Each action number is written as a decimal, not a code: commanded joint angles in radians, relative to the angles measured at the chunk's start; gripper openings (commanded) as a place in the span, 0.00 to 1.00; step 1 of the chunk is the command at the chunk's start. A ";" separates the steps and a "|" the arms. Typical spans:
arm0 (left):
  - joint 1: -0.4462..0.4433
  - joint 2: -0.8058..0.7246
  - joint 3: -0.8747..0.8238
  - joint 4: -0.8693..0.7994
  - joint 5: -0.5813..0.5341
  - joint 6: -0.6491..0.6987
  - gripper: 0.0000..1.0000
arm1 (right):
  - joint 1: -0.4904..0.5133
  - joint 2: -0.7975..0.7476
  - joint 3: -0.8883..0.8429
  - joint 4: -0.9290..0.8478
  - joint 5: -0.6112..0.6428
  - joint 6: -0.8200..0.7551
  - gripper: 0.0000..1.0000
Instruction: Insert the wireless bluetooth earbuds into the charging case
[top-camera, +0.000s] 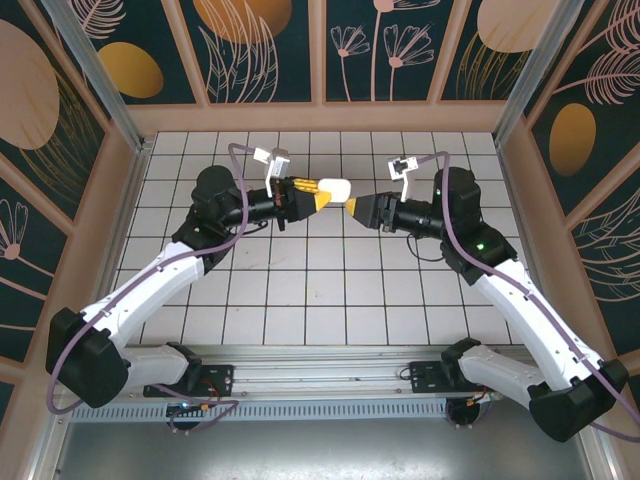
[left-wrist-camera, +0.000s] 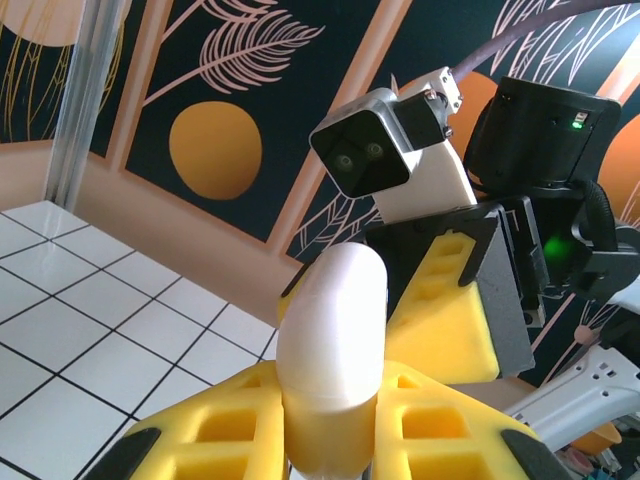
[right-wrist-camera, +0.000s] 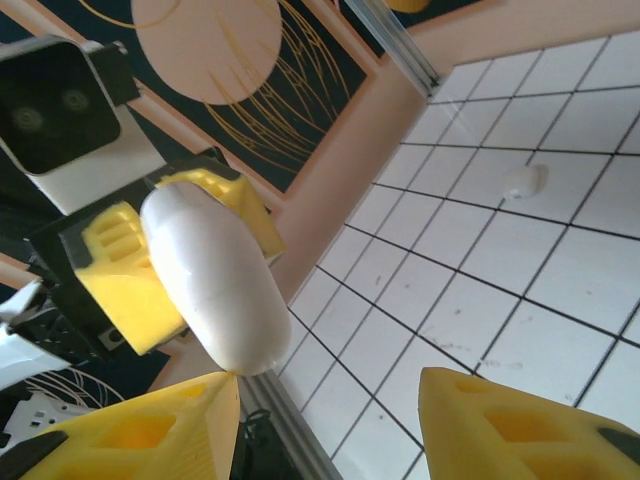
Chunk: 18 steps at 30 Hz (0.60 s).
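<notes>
Left jaws clamp the charging case; right jaws parted beside its tip.

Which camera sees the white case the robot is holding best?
The right wrist view: the white case shows nearly whole, clamped in the left gripper. In the left wrist view the white case is cut off at the bottom; in the top view it looks small.

Left claw: yellow fingers clamped on the charging case, white, rounded, held level.
Right claw: just behind the case, facing it; wrist camera above.
Desk: white tiles, lower left.
</notes>
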 joint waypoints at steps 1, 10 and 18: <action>-0.003 0.005 0.031 0.036 0.086 -0.039 0.00 | -0.003 0.008 -0.003 0.113 -0.048 0.021 0.52; -0.003 0.019 0.042 0.033 0.118 -0.043 0.00 | 0.017 0.031 0.017 0.142 -0.107 0.016 0.56; -0.003 0.018 0.050 -0.024 0.149 0.012 0.00 | 0.022 0.075 0.030 0.136 -0.119 0.018 0.27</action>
